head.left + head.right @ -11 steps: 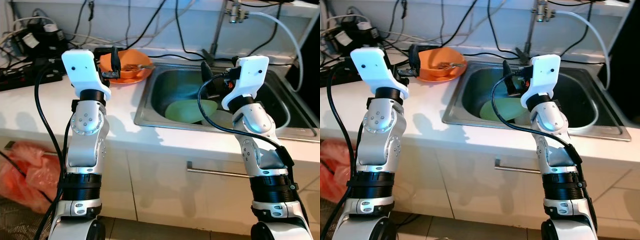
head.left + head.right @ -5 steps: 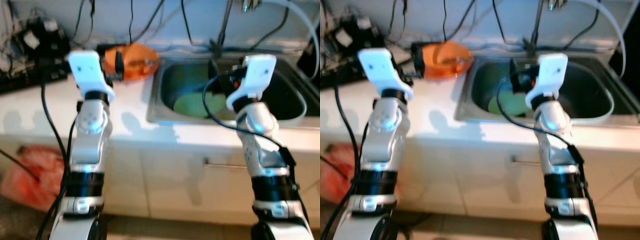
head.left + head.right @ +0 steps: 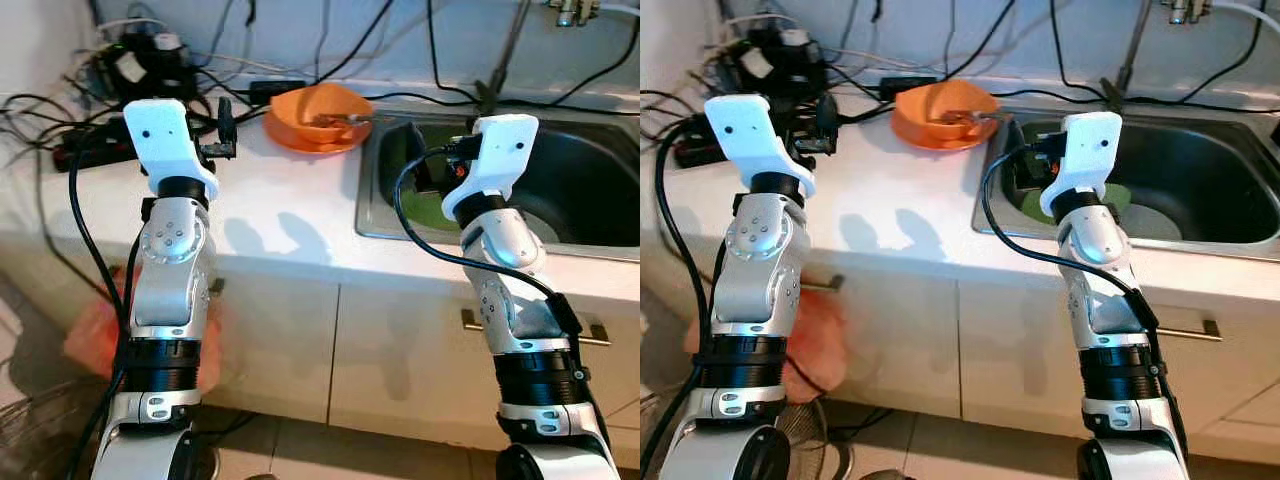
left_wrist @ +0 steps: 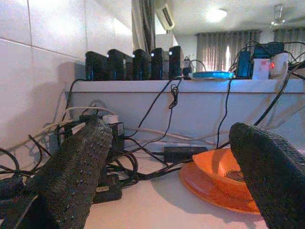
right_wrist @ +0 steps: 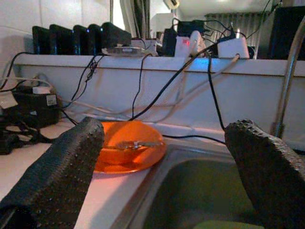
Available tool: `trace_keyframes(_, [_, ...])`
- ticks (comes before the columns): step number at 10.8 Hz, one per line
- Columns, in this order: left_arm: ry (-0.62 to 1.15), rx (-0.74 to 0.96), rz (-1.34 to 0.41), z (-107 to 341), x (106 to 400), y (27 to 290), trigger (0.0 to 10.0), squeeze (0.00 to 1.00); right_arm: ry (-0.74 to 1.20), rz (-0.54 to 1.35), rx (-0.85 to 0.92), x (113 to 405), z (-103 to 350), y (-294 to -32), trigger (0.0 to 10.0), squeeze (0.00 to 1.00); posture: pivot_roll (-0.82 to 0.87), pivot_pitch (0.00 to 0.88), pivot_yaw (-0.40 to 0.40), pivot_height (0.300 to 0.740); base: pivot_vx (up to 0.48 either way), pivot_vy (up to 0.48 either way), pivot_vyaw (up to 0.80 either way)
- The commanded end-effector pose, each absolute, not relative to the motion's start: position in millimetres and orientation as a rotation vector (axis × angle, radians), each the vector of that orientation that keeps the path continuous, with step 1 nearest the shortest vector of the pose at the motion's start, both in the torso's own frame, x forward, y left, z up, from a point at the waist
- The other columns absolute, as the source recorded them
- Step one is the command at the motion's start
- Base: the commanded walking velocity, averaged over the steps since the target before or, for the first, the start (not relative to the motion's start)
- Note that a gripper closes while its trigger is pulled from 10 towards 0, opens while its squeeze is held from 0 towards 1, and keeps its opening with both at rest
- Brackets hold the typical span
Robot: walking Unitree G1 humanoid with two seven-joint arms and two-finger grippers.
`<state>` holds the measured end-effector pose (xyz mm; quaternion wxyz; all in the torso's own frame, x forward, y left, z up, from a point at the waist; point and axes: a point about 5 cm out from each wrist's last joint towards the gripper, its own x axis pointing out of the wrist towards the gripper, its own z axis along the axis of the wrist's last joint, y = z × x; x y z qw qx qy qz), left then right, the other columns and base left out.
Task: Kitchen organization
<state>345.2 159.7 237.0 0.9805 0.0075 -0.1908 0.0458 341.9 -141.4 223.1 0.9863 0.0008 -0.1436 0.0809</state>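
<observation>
1. We stand at a white counter (image 3: 290,225) with both arms raised in front of us over its front edge.
2. Our left gripper (image 4: 171,179) hangs above the counter's left part; its two black fingers (image 4: 76,167) are spread wide with nothing between them.
3. Our right gripper (image 5: 167,176) hangs over the left rim of the sink (image 3: 600,190); its fingers (image 5: 57,176) are also spread wide and hold nothing.
4. An orange bowl (image 3: 318,118) sits at the counter's back edge, just beside the sink's back left corner, well apart from both grippers.
5. Something lies inside the bowl, perhaps cutlery; we cannot tell exactly what it is.
6. A green plate (image 3: 1118,196) lies in the sink basin near its left wall, partly hidden behind our right arm.
7. A faucet (image 3: 1137,45) rises at the sink's back edge.
8. A tangle of black cables and power adapters (image 3: 140,65) fills the counter's back left corner, and more cables (image 3: 440,95) run along the back edge behind the bowl.
9. A shelf above the back wall carries a row of dark chargers (image 4: 133,63).
10. Below the counter are white cabinet doors (image 3: 910,340), and an orange-red bag (image 3: 95,335) hangs from a door handle by our left leg.
</observation>
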Motion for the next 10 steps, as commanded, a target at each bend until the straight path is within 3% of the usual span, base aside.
trace_keyframes(1, [-0.379,0.015,0.068,239.8,347.6,154.6,10.0,0.00,-0.300,0.144,0.001,342.6,226.1,-145.9,10.0,0.00,0.04,0.000,0.048,0.740,0.281,0.000,0.00])
trace_keyframes(6, [-0.369,0.001,0.044,240.6,347.9,152.5,10.0,0.00,-0.309,0.139,-0.007,343.6,227.7,-145.6,10.0,0.00,0.04,0.000,0.049,0.740,0.239,0.000,0.00])
trace_keyframes(10, [-0.347,0.002,0.041,235.5,344.5,154.5,10.0,0.00,-0.259,0.173,0.020,341.5,224.9,-141.3,10.0,0.00,0.03,0.000,0.048,0.740,0.401,0.000,0.00])
